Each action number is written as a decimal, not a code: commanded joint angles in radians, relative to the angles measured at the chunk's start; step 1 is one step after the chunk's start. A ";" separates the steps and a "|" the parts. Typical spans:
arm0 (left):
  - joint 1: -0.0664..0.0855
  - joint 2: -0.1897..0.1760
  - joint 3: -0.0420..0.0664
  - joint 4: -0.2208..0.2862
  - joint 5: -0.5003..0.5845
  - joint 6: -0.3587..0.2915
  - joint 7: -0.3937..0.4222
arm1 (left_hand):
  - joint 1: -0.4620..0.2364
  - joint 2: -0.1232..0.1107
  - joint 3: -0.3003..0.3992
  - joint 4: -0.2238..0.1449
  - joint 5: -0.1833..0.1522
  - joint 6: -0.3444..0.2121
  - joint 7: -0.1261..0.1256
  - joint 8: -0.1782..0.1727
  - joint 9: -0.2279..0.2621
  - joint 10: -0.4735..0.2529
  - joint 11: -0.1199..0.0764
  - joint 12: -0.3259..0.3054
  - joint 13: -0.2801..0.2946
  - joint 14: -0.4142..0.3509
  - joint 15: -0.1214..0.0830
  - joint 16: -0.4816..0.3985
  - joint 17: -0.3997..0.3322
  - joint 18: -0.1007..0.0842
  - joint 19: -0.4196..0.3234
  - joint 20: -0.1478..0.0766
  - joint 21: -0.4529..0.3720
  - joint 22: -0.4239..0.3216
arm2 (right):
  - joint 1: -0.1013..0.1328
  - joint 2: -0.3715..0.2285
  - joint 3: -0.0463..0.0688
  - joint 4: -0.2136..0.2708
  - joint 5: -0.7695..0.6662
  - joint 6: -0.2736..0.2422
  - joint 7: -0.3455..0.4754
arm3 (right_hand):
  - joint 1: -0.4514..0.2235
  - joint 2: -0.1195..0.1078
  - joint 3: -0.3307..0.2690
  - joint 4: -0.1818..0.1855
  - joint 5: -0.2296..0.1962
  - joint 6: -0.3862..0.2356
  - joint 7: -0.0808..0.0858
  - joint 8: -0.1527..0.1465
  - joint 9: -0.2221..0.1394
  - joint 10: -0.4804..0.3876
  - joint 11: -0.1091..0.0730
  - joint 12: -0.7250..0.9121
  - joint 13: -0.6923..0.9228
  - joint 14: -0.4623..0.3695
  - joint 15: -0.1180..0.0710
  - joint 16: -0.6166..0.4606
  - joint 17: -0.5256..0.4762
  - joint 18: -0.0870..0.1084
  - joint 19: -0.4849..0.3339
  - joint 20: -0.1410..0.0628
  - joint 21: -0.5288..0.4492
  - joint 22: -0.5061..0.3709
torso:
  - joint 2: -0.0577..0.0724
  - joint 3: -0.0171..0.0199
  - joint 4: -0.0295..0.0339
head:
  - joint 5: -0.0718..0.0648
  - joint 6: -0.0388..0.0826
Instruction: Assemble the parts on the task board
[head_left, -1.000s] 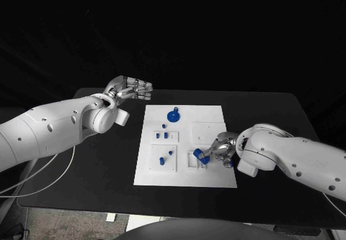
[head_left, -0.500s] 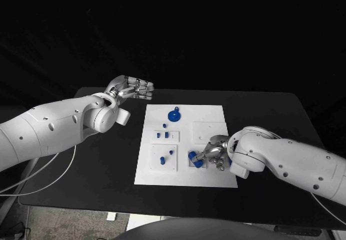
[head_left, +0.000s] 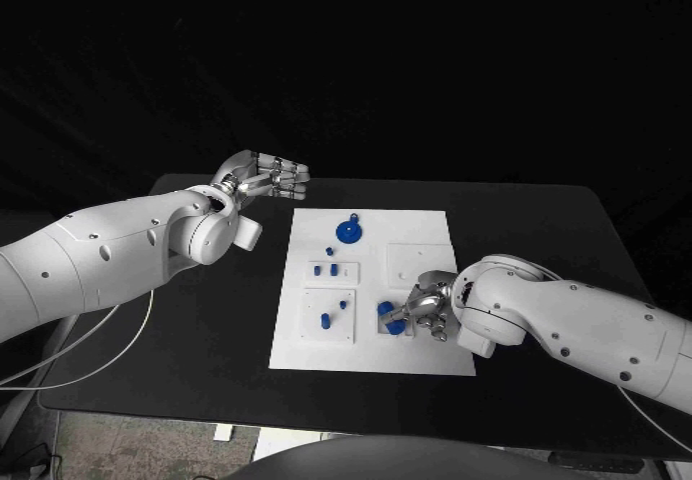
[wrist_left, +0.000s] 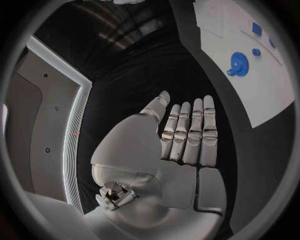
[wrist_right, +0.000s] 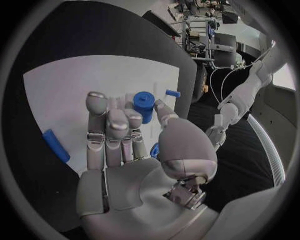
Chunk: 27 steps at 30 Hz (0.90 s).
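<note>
The white task board (head_left: 418, 255) lies in the middle of the black table. My right hand (head_left: 423, 310) is over its near right part and pinches a blue cylindrical part (head_left: 389, 312) between thumb and fingers, low over a socket; in the right wrist view the blue cylindrical part (wrist_right: 144, 104) sits at the fingertips (wrist_right: 133, 116). A blue gear (head_left: 348, 232) stands at the board's far end, also seen as the blue gear (wrist_left: 238, 63). My left hand (head_left: 267, 178) hovers off the board's far left corner, its fingers (wrist_left: 187, 132) straight and holding nothing.
Small blue pieces (head_left: 332, 269) stand in a left plate, and two more blue pieces (head_left: 326, 320) in the plate nearer me. A loose blue peg (wrist_right: 56, 145) lies on the board beside my right hand. Black table (head_left: 534, 230) surrounds the board.
My right hand has moved left across the board's near part with the blue part in it, and dropped slightly. The left arm has stayed put.
</note>
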 joint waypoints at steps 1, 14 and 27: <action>0.000 0.002 0.000 0.001 0.003 0.015 0.004 | -0.008 0.004 -0.002 0.005 0.005 -0.006 0.001 -0.004 0.000 -0.007 0.001 -0.003 -0.001 -0.003 0.007 -0.004 0.000 -0.002 0.003 0.006 0.002 -0.001 | -0.005 0.002 -0.005 0.003 -0.015 0.011 0.001 | -0.009 -0.064 0.031 0.089 -0.095 -0.010 0.002 -0.005 0.003 -0.004 0.003 -0.005 -0.002 0.002 -0.005 -0.007 -0.001 0.004 0.044 -0.005 -0.005 -0.001 | 0.000 0.0004 -0.0002 | -0.002 0.001; 0.000 0.001 0.000 0.001 0.003 0.016 0.002 | -0.009 0.004 -0.003 0.007 0.005 -0.007 0.001 -0.004 0.000 -0.007 0.001 -0.003 -0.001 -0.003 0.007 -0.004 0.000 -0.002 0.003 0.006 0.001 -0.001 | -0.006 -0.025 -0.005 0.035 -0.016 0.024 0.033 | -0.010 0.013 -0.286 0.129 -0.097 -0.016 0.004 -0.005 0.006 -0.006 0.004 -0.005 -0.005 0.002 -0.004 -0.009 0.000 0.006 0.044 -0.004 -0.007 0.002 | 0.000 0.0006 -0.0004 | -0.003 0.000; 0.000 0.000 0.000 0.000 0.003 0.016 0.001 | -0.010 0.005 -0.004 0.010 0.005 -0.010 0.002 -0.004 0.000 -0.007 0.001 -0.003 -0.001 -0.003 0.007 -0.004 0.000 -0.002 0.003 0.007 0.001 -0.001 | -0.006 -0.072 -0.001 0.086 -0.021 0.033 0.065 | 0.010 0.037 -0.291 0.100 -0.094 -0.007 0.001 -0.005 0.008 -0.001 0.002 0.002 -0.002 0.003 -0.005 -0.004 0.005 0.005 0.046 -0.005 0.003 0.006 | 0.000 0.0016 -0.0011 | -0.004 0.001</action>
